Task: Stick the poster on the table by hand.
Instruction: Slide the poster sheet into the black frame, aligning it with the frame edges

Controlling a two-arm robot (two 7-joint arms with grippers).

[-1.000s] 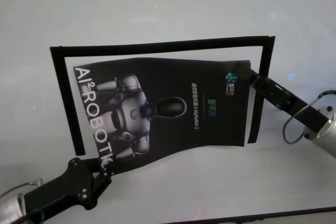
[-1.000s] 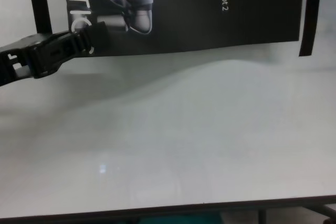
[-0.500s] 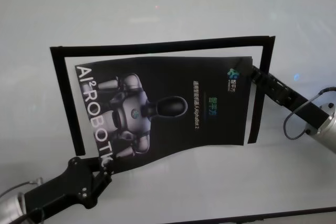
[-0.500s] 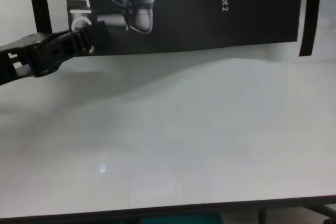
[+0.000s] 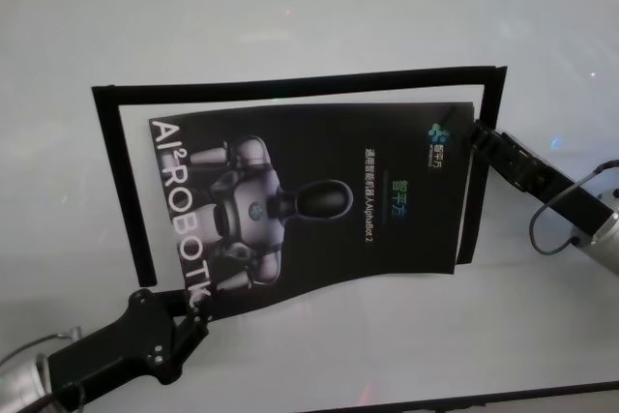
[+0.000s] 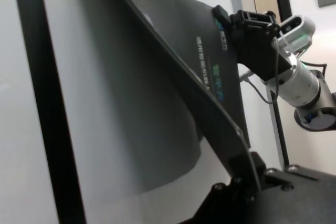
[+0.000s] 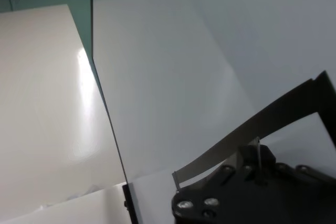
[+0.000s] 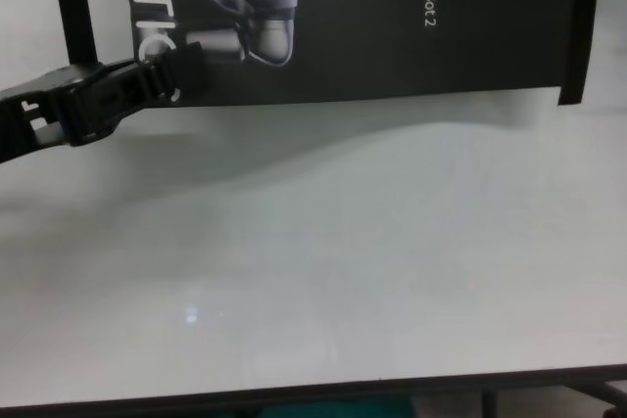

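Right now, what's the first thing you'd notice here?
The big black poster with a silver robot on it, held up off the white table. The left gripper pinches its near-left corner, the right gripper its far-right corner. A black tape frame on the table surrounds it.

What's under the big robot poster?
Under the poster, held by the left gripper and right gripper, lie the white table and its shadow. Anything beneath its middle is hidden.
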